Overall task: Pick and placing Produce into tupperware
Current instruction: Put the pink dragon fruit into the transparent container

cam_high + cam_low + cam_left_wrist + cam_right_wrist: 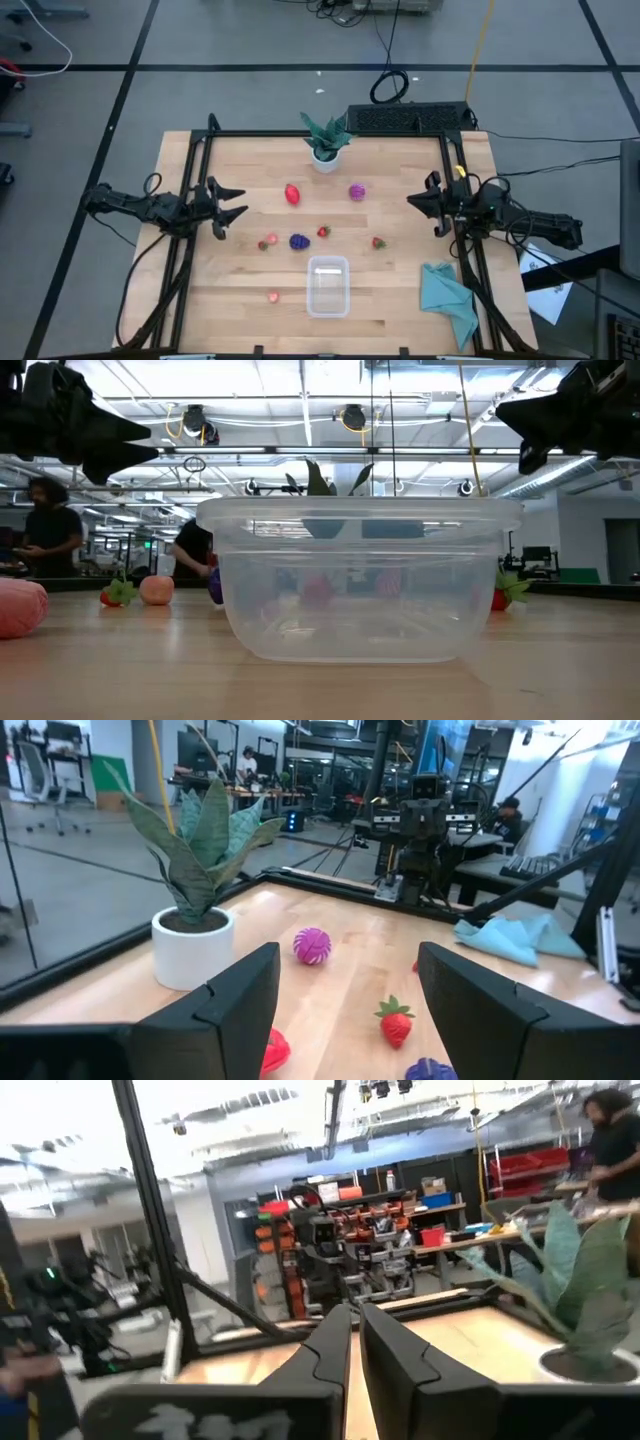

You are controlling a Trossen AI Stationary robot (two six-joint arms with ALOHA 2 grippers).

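The clear tupperware (328,285) (360,580) stands open near the table's near edge, with nothing plainly inside it. The produce lies scattered on the wood beyond it: a red piece (292,194), a magenta one (357,191) (312,945), a dark purple one (299,241), three small strawberries (324,232) (378,242), and pinkish pieces (268,242) (273,295). My left gripper (238,202) (345,1010) hovers open at the table's left side, pointing right toward the produce. My right gripper (410,201) (355,1340) hovers shut at the right side, pointing left.
A green potted plant in a white pot (325,145) (195,920) stands at the far edge's middle. A teal cloth (447,298) lies at the near right corner. A black frame (300,134) borders the table. People show in the room behind.
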